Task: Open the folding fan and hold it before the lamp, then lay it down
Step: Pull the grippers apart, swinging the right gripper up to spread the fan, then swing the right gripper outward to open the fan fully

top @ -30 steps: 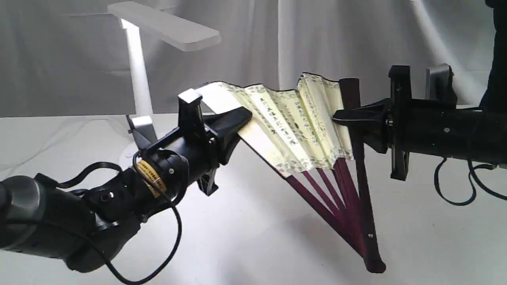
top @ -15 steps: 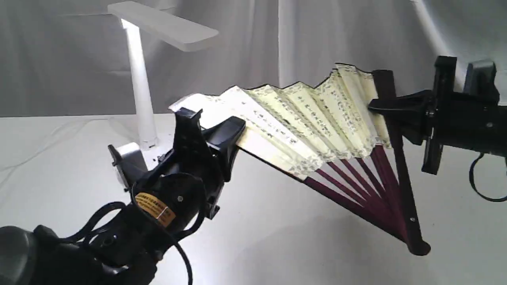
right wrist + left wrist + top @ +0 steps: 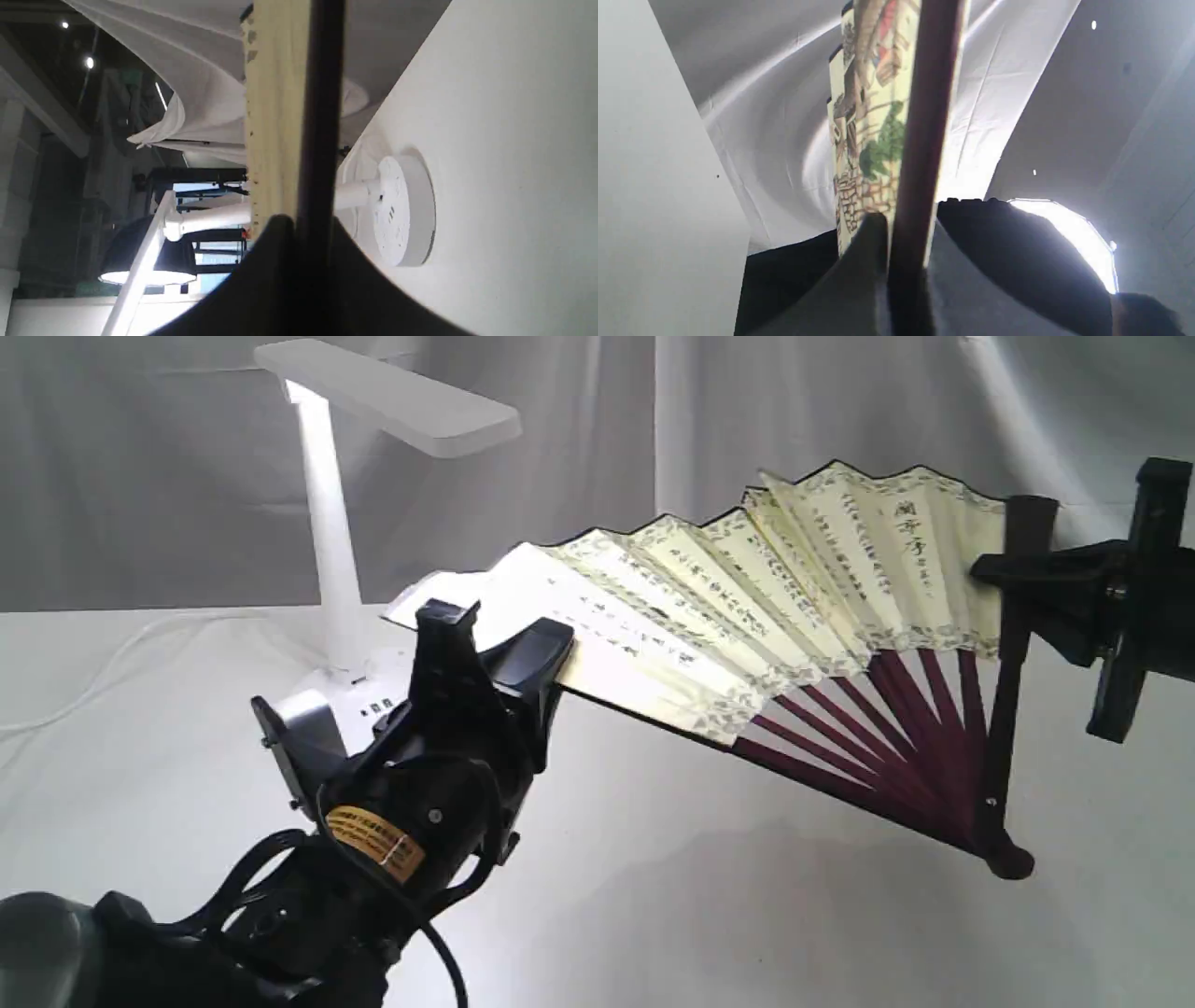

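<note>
White tabletop stretches wide below the folding fan, spread across centre and right. Left gripper pinches its lower-left guard, right gripper its upright right guard; lamp stands upper left.

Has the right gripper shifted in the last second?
Yes. Measured against the lamp, the right gripper has swung rightward and slightly upward, farther from it, spreading the folding fan wider.

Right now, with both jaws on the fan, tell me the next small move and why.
Probably draw the left jaws slightly farther from the right jaws: the cream pleated paper fan with maroon ribs is partly spread, its middle pleats bunched, each guard clamped. Then it can go before the lit white flat-headed desk lamp.
</note>
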Tool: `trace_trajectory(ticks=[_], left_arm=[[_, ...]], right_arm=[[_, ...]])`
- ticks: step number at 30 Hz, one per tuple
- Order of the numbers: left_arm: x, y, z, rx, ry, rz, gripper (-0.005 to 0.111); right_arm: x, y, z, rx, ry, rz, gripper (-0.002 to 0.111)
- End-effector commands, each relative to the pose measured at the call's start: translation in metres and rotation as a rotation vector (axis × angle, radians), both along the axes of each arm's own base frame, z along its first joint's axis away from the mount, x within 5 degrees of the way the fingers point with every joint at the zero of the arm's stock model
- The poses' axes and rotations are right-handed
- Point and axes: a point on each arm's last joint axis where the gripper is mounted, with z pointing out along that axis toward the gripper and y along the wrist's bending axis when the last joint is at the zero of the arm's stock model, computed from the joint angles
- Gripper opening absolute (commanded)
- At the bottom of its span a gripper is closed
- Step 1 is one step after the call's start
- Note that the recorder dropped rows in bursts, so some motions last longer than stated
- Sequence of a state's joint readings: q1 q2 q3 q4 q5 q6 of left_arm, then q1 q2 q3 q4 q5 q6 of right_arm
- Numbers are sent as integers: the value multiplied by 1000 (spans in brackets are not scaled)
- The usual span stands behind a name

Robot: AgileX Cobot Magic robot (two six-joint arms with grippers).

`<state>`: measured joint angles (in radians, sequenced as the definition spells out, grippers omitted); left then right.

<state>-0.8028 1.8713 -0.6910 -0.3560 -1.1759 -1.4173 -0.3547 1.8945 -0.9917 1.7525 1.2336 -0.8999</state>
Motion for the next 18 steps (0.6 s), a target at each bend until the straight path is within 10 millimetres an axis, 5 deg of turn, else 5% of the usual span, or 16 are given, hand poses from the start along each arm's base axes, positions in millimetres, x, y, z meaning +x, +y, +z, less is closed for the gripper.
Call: trace_trajectory(ticks=[1,18], left_arm=[[-1,4,10,-58,-33,31,0],[-19,0,3,-132,79,222,0]], right_arm=[[-3,-20,-1,-34,-16,-53,0],[-12,-57,-1,-35,-4,-154,0]])
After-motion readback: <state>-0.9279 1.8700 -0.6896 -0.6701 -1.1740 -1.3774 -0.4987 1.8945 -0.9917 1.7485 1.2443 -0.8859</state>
